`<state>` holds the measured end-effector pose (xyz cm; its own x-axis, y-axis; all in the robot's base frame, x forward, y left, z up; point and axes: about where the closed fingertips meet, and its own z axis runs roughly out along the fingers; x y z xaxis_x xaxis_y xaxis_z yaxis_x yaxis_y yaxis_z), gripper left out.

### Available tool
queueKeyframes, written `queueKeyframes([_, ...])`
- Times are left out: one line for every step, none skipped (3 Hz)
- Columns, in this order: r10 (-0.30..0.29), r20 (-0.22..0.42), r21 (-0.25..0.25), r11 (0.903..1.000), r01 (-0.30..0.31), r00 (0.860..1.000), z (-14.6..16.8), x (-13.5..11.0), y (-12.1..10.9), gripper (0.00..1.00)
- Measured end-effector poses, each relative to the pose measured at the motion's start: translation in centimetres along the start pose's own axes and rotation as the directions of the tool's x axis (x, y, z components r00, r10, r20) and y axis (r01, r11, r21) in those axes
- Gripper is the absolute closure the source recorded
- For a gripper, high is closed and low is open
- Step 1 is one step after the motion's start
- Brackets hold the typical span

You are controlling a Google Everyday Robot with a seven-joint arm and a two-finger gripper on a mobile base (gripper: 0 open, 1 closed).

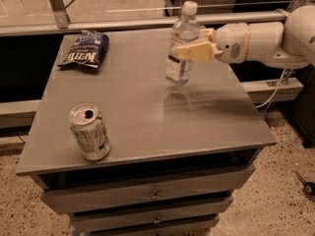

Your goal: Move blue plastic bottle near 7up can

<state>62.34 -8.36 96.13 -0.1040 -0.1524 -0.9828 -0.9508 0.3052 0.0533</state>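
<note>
Fig. 1. My gripper, reaching in from the right, is clenched on the upright blue plastic bottle over the grey table's far side. The 7up can stands near-left, well apart, and a chip bag lies far-left. I cannot tell whether the bottle's base touches the table. The arm is cut off at the right edge. Drawers sit below, on a speckled floor.

One camera, high before the worktop, looks down across it, fairly near; the gripper juts in from the right at the far side, clasping the bottle.
</note>
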Motion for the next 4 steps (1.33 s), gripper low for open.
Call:
queueKeyframes([0.018, 0.006, -0.130, 0.9914, -0.017, 1.000, 2.9, 1.7, 4.5, 1.00])
queueKeyframes([0.020, -0.007, -0.242, 0.9700, -0.021, 1.000, 5.5, 3.3, 8.3, 1.00])
queueKeyframes([-0.013, -0.005, -0.308, 0.9513, 0.011, 1.000, 7.2, 3.3, 10.9, 1.00])
queueKeyframes([-0.049, 0.020, -0.350, 0.9355, 0.052, 0.999, 8.3, 2.5, 12.7, 1.00])
